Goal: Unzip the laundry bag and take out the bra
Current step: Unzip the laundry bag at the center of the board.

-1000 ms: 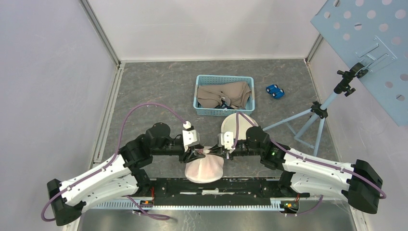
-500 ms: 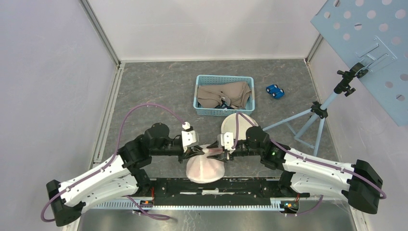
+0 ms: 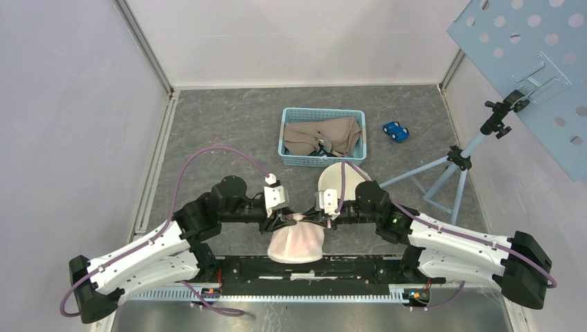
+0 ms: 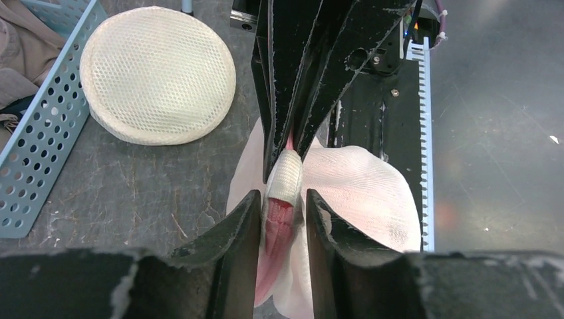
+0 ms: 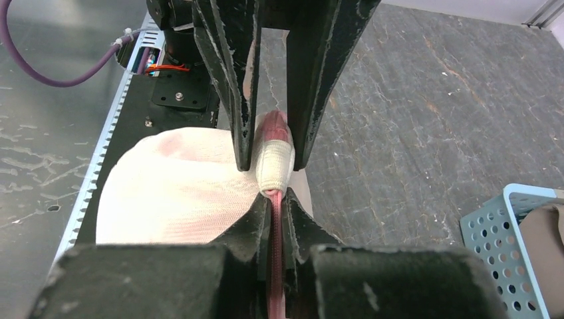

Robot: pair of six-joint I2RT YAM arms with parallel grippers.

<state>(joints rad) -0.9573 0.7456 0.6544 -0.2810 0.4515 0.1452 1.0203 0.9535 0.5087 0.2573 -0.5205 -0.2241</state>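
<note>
Bag material: we see the laundry bag as fine white mesh, soft and puffed, with a pink tint showing through it.
Bag shape: it is fan-like, gathered to a narrow bunch at the top and spreading wide below.
Bag place: it hangs from the grippers above the near middle of the grey, stone-patterned table, its wide end by the arms' black base rail.
Bag axis: its long axis runs up and down, with the bunched end up at the grippers.
Pinched edge: a rolled white mesh tab with a pink strip lies between the two sets of fingers.
Left gripper: we see its jaws narrowly apart, one finger on each side of the bunched mesh.
Right gripper: we see it clamped thin on the pink strip of the bag's edge.
Arm pose: both forearms reach inward, level, and meet tip to tip over the bag.
Nearby: a round white mesh pad and a perforated blue basket holding beige cloth.
</note>
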